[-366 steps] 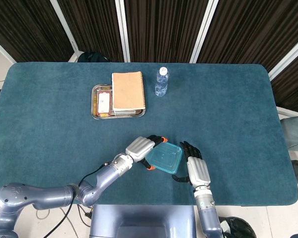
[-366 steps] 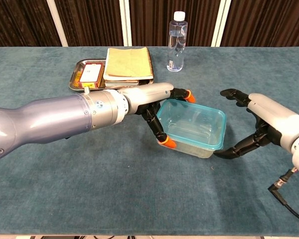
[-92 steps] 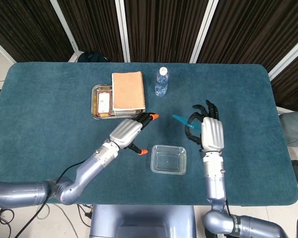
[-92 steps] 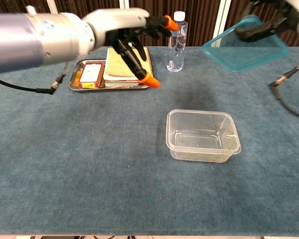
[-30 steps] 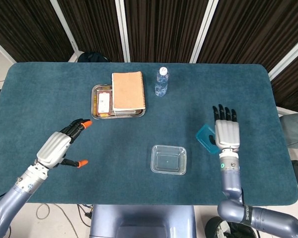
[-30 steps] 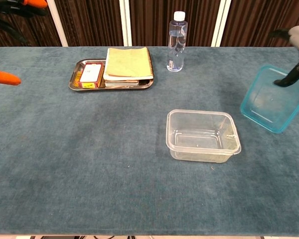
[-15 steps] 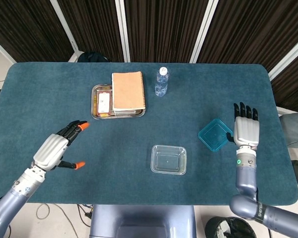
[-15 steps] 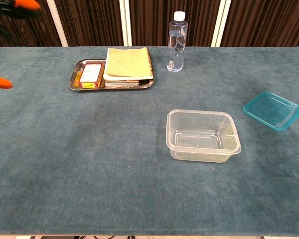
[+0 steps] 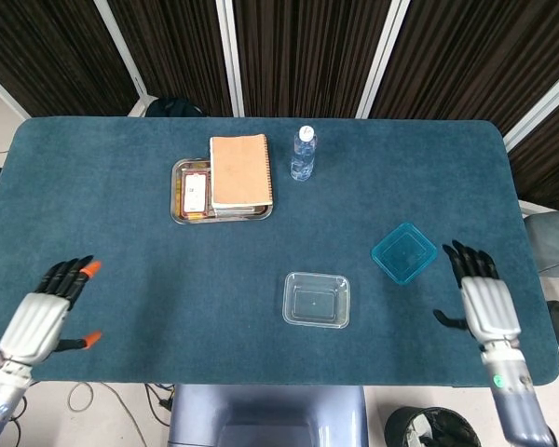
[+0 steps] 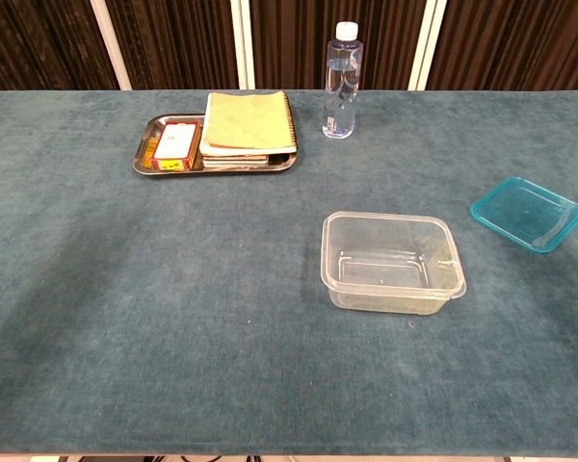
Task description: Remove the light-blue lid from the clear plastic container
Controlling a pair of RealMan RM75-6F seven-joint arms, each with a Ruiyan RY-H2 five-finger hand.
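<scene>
The light-blue lid lies flat on the table, apart from the clear plastic container, which stands open. Your right hand is near the lid, fingers spread, holding nothing. Your left hand is also spread and empty.

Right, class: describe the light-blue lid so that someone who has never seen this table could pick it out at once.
Start at the blue-green table and find the clear plastic container near its front edge. The light-blue lid lies flat just beyond it to the right, apart from it. It is the only tinted turquoise square; the container is colourless and open.
</scene>
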